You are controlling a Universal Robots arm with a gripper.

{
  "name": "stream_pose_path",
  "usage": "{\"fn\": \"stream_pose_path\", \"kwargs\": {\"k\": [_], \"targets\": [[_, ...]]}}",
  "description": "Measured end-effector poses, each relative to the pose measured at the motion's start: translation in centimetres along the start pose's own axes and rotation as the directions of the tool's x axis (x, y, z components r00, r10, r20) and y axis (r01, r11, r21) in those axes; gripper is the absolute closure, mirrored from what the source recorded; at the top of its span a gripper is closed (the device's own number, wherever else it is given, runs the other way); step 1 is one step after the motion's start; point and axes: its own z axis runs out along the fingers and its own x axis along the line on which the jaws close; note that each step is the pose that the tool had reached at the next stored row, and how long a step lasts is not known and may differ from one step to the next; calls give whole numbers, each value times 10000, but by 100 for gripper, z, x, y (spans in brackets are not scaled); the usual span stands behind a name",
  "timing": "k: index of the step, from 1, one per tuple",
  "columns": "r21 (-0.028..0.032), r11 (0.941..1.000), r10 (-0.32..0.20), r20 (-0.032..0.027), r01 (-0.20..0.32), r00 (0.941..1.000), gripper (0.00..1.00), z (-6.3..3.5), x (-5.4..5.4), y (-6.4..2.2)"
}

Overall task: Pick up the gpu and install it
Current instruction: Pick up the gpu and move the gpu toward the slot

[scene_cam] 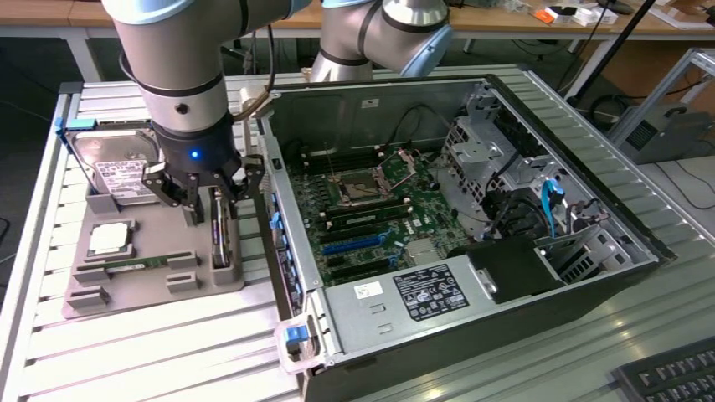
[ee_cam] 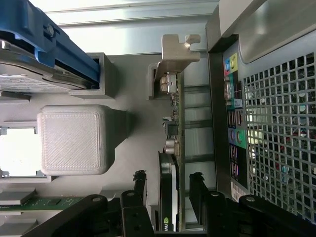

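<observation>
The gpu (scene_cam: 220, 240) stands on edge in a slot of the grey holder (scene_cam: 146, 291), close to the open computer case (scene_cam: 625, 251). It is a thin dark card with a silver bracket at its far end. In the wrist view the gpu (ee_cam: 171, 123) runs lengthwise between the black fingers (ee_cam: 196, 183). My gripper (scene_cam: 213, 199) is lowered over the card and is open, with one finger on each side and a small gap to each face. The gripper (ee_cam: 168, 183) straddles the card's near end without touching it.
The grey holder also carries a silver hard drive (scene_cam: 117, 172) with a blue clip, a CPU (scene_cam: 109, 239) and a green RAM stick (scene_cam: 134, 265). The case wall (scene_cam: 271, 209) stands right beside the gpu. A keyboard (scene_cam: 671, 377) lies at the exterior view's lower right.
</observation>
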Motion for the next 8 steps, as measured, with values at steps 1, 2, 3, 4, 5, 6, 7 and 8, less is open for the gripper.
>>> {"fn": "stream_pose_path", "kwargs": {"k": [1,2,3,4,5,6,7,8], "targets": [[0,10000,0,0,0,10000,53,0,0,0],[0,10000,0,0,0,10000,53,0,0,0],[0,10000,0,0,0,10000,60,0,0,0],[0,10000,1,0,-1,10000,66,0,0,0],[1,10000,0,-1,0,10000,72,0,0,0],[1,10000,0,-1,0,10000,72,-1,0,0],[0,10000,0,-1,0,10000,73,0,0,0],[1,10000,0,0,0,10000,73,0,0,0]]}}
